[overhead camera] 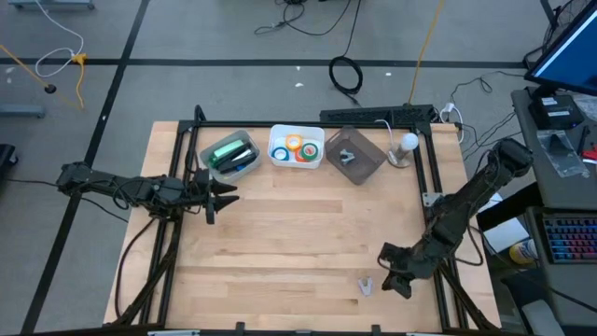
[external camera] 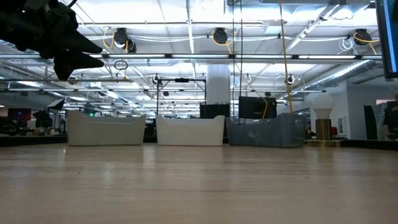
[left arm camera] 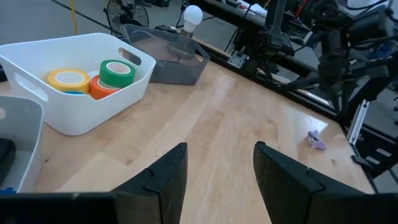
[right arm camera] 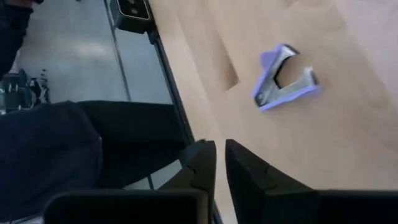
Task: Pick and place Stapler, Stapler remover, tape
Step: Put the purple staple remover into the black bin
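A purple stapler remover lies on its side on the wooden table near the front right. My right gripper hovers just to its right by the table's edge, its fingers almost together with nothing between them. My left gripper waits open above the table's left part, in front of the bins. Tape rolls in yellow, green and orange lie in the white middle bin. A green and a dark stapler lie in the left bin.
A grey bin with a dark thing inside stands right of the white one, and a white bulb-shaped lamp stands beside it. A black metal frame runs along the table's edges. The table's middle is bare wood.
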Available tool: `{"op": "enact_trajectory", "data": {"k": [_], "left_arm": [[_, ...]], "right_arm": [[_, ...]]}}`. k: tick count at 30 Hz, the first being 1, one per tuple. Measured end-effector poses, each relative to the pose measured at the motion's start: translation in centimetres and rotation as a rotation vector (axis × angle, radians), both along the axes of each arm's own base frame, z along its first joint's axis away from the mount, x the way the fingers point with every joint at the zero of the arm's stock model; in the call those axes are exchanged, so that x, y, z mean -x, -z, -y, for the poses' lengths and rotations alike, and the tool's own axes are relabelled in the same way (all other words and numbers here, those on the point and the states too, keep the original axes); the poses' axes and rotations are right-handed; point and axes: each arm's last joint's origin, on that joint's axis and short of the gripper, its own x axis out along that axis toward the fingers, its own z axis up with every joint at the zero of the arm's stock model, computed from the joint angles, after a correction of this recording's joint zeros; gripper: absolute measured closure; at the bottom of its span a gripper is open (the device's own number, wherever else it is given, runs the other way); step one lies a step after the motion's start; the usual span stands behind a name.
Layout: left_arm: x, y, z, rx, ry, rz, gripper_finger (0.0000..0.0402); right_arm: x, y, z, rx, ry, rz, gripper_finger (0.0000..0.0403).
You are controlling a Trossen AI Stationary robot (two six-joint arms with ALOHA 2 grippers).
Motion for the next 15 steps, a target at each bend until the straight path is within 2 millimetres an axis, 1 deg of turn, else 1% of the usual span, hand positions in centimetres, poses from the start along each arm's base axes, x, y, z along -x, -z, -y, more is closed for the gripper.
{"op": "enact_trajectory", "data": {"k": [5, 8, 12, 15], "left_arm": [[0.0, 0.0, 0.0, 0.009, -0.002, 0.002, 0.0220], [0.0, 0.0, 0.0, 0.012, -0.002, 0.003, 0.0220], [0.0, 0.0, 0.0, 0.023, -0.005, 0.005, 0.0220], [0.0, 0.0, 0.0, 0.028, -0.006, 0.007, 0.0220]], "right_arm": [[-0.9, -0.5, -2.3, 0.027, 0.010, 0.001, 0.0398], [-1.6, 0.3, -3.1, 0.079, 0.031, -0.062, 0.0401], [-1.8, 2.0, -2.8, 0.154, 0.122, -0.181, 0.0402], [-1.8, 2.6, -2.2, 0.176, 0.188, -0.253, 0.0402]]}}
